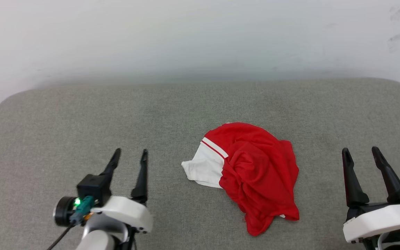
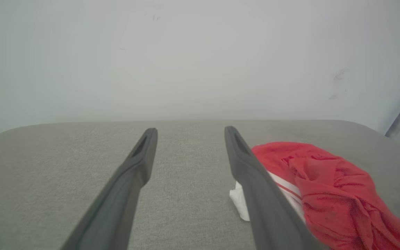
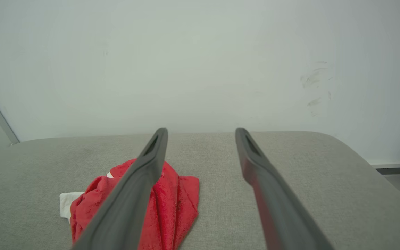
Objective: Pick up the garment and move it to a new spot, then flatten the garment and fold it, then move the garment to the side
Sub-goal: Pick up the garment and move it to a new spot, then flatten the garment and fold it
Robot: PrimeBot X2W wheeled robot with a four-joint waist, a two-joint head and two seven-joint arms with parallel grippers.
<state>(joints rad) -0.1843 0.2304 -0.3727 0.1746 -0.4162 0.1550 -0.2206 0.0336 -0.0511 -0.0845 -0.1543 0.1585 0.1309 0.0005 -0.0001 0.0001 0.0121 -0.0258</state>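
Observation:
The garment [image 1: 255, 170], a red shirt with a white sleeve panel edged in a red stripe, lies crumpled in a heap right of the middle of the grey padded surface. My left gripper [image 1: 130, 156] stands open at the lower left, well apart from the heap, nothing between its fingers. At the lower right, my right gripper [image 1: 359, 153] is open too, clear of the cloth. In the left wrist view the garment [image 2: 328, 187] lies to the right of the open left gripper [image 2: 189, 133]. The right wrist view has the garment [image 3: 175, 205] behind the left finger of the right gripper [image 3: 201, 133].
The grey padded surface [image 1: 82, 114] has rounded far corners and ends at a pale wall [image 1: 200, 38]. A wide stretch of bare padding lies to the left of the heap and beyond it.

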